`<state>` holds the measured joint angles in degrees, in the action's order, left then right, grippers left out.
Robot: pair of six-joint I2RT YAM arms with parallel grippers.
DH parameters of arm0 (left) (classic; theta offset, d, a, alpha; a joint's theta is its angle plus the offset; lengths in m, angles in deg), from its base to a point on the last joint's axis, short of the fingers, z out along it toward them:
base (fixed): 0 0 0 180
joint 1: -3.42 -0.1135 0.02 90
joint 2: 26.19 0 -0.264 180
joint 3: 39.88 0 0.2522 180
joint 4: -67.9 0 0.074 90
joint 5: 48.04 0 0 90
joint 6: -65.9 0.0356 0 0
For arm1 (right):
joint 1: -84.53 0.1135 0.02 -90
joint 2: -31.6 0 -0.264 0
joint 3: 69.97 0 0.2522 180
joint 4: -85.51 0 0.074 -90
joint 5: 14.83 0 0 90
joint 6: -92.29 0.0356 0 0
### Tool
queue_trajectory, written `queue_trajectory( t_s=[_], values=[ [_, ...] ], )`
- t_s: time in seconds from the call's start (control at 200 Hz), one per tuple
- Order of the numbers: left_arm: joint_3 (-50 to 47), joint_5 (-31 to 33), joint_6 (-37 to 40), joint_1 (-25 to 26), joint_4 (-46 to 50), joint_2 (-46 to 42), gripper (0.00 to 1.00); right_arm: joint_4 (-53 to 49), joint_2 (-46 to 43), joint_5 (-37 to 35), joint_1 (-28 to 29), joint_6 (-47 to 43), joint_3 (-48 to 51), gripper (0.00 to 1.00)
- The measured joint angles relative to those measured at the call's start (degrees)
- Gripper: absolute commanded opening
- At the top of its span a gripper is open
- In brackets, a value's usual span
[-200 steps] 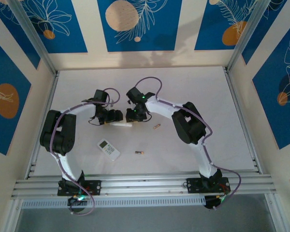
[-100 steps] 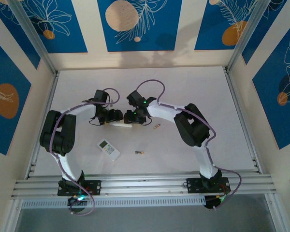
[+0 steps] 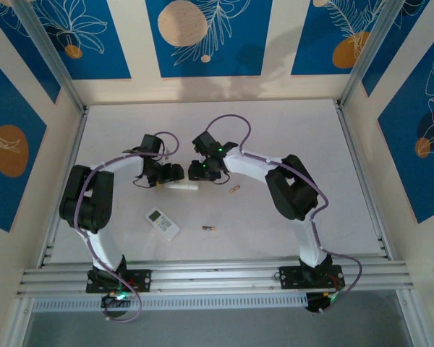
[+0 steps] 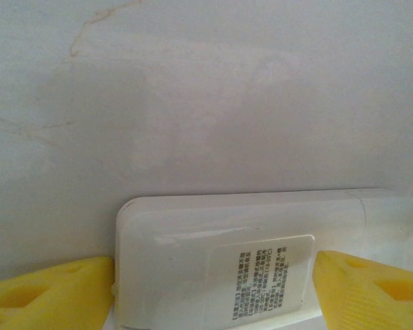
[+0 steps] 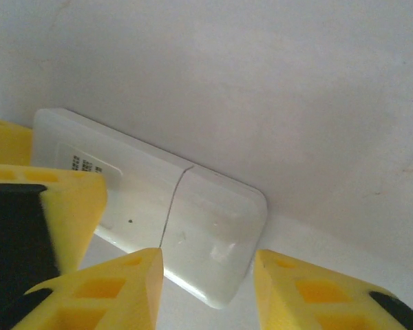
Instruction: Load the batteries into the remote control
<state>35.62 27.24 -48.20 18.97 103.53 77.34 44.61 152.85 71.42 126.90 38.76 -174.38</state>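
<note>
Opening the battery bay is the step in hand. The left pincer (image 4: 213, 275) clamps the white remote (image 4: 193, 234) mid-desk. The right pincer (image 5: 208, 271) straddles its cover (image 5: 217, 220); whether it grips, I cannot tell. One battery (image 3: 235, 189) lies beside the remote and a second battery (image 3: 209, 228) lies nearer the near edge. Next, the cover probably has to slide off.

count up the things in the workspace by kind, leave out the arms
remotes: 2, near remote and far remote
batteries: 2 in view, coppery battery and dark battery
total: 4
</note>
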Motion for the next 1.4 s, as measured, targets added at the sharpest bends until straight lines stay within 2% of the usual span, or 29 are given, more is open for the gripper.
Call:
queue_trajectory(
  t_s=[0.18, 0.255, 0.47, 0.705, 0.875, 1.025, 1.18, 1.4],
  values=[
    [0.0, 0.0, 0.0, 0.0, 0.0, 0.0, 0.78, -1.2, 2.1, -0.2, 0.0, -0.7, -1.0, 0.3],
    [0.0, 0.0, 0.0, 0.0, 0.0, 0.0, 0.78, -2.1, 3.5, -0.2, 0.2, -0.7, -2.4, 0.24],
    [0.0, 0.0, 0.0, 0.0, 0.0, 0.0, 0.78, -7.7, 5.7, -2.1, 0.7, -0.3, -7.5, 0.22],
    [0.0, 0.0, 0.0, 0.0, 0.0, 0.0, 0.78, -9.6, 6.9, -0.3, 0.5, 7.4, -9.0, 0.13],
    [0.0, 0.0, -0.4, 0.0, -0.4, 0.5, 0.77, -13.3, 9.8, -1.9, 1.7, 13.6, -13.6, 0.09],
    [-0.1, 0.1, -1.8, -0.1, -0.9, 0.8, 0.77, -19.3, 12.8, -3.0, 2.3, 14.7, -20.3, 0.09],
    [-0.1, 0.0, -2.6, -0.2, -1.1, 0.8, 0.77, -14.3, 10.1, -3.3, 2.3, 17.3, -15.1, 0.11],
    [0.0, 0.4, -2.4, -0.2, -0.7, 0.4, 0.77, -12.9, 8.5, -4.7, 2.4, 15.0, -13.2, 0.25]
  ],
)
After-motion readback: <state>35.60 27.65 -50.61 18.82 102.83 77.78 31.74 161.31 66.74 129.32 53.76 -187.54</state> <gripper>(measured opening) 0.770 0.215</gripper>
